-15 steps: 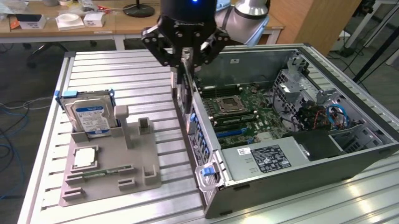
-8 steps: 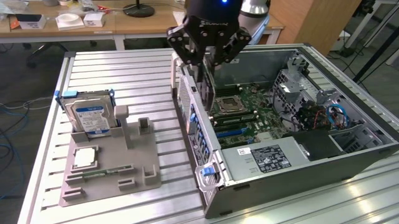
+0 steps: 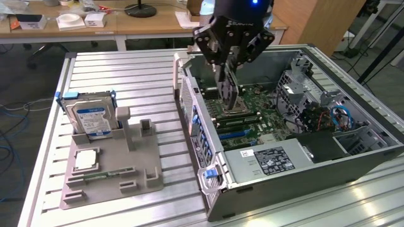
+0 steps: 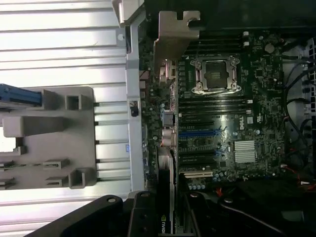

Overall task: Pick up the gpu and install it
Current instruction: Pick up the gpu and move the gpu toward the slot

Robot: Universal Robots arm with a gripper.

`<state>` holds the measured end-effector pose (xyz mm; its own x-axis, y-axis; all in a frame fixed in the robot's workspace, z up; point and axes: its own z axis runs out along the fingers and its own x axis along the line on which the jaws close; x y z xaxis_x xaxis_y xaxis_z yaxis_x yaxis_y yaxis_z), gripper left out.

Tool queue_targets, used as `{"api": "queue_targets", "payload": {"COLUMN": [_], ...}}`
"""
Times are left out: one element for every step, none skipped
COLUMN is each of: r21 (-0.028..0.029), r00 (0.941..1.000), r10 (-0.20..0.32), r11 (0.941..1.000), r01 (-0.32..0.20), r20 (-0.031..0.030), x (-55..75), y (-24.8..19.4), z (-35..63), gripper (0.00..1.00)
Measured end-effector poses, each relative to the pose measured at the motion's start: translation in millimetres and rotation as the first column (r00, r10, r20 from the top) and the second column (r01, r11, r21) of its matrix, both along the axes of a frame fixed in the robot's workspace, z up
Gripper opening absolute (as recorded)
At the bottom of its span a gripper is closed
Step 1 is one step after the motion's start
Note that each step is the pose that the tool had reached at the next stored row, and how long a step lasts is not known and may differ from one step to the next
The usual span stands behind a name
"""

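The gripper pinches the graphics card, which hangs upright just beneath it over the computer's motherboard.

light: bright, even | glare: table slats | shadow: dim inside computer case

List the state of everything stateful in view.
gripper: shut on the gpu.
gpu: held on edge inside the case, over the motherboard; cannot tell if seated.
case: lying on its side, open.
hard drive: standing upright in the holder.
memory stick: standing on its long edge in the holder.
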<state>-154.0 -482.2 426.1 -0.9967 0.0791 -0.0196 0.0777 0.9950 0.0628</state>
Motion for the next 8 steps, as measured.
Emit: {"api": "queue_targets", "payload": {"r21": [0.0000, 0.0000, 0.0000, 0.0000, 0.0001, 0.0001, 0.0001, 0.0001], "r00": [1.0000, 1.0000, 1.0000, 1.0000, 1.0000, 1.0000, 1.0000, 1.0000], "r10": [0.000, 0.001, 0.001, 0.001, 0.002, 0.002, 0.002, 0.003], "r11": [1.0000, 1.0000, 1.0000, 1.0000, 1.0000, 1.0000, 1.0000, 1.0000], "r01": [0.000, -0.001, -0.001, -0.001, -0.002, -0.002, -0.002, -0.003], "r20": [0.0000, 0.0000, 0.0000, 0.0000, 0.0001, 0.0000, 0.0001, 0.0001], "x": [4.4, 9.2, 13.7, 18.2, 22.7, 27.2, 31.7, 36.2], "y": [0.0, 0.0, 0.0, 0.0, 0.0, 0.0, 0.0, 0.0], "z": [0.0, 0.0, 0.0, 0.0, 0.0, 0.0, 0.0, -0.1], "gripper": [0.27, 0.27, 0.27, 0.27, 0.27, 0.27, 0.27, 0.27]}}
